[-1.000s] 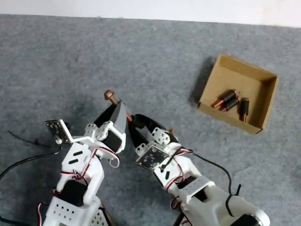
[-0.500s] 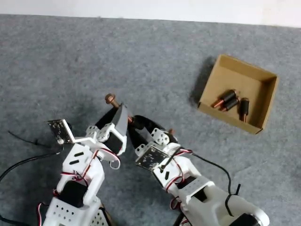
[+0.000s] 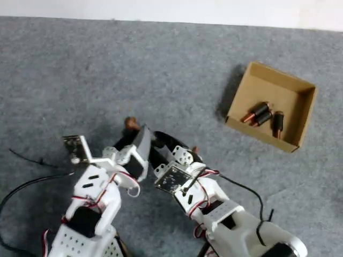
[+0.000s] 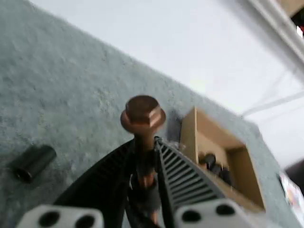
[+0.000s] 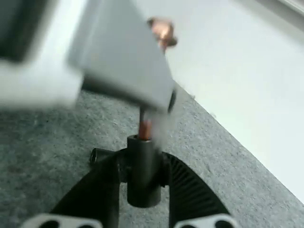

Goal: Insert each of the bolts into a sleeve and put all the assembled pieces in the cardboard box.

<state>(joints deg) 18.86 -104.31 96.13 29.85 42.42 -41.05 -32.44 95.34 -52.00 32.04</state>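
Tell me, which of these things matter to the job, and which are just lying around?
Part of the job: bolt, sleeve, spare sleeve, cardboard box, finished pieces inside it.
Just lying about: grey mat, cables.

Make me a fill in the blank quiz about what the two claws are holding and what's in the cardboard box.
The left claw is shut on a copper ____.
The right claw is shut on a black ____.
The cardboard box holds ____ assembled pieces.
Missing words: bolt, sleeve, three.
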